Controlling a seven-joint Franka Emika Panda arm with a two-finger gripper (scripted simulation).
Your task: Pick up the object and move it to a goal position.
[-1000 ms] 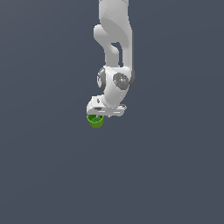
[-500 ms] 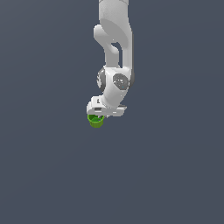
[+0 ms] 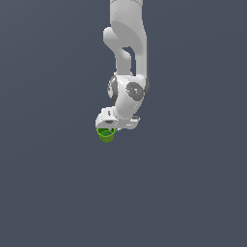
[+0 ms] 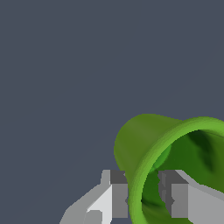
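Note:
The green cup-like object (image 3: 106, 135) hangs just below the white arm's hand in the exterior view, a little left of centre. My gripper (image 3: 107, 128) is shut on it. In the wrist view the cup (image 4: 142, 142) is large and tilted, with its darker hollow facing the camera. My gripper (image 4: 145, 194) pinches the cup's rim wall, one grey finger (image 4: 118, 194) outside it and the other inside the hollow. The cup's far side runs out of the wrist view.
A plain dark grey-blue surface (image 3: 193, 193) fills both views. The white arm (image 3: 126, 58) comes down from the exterior view's top edge. No goal marker or other object shows.

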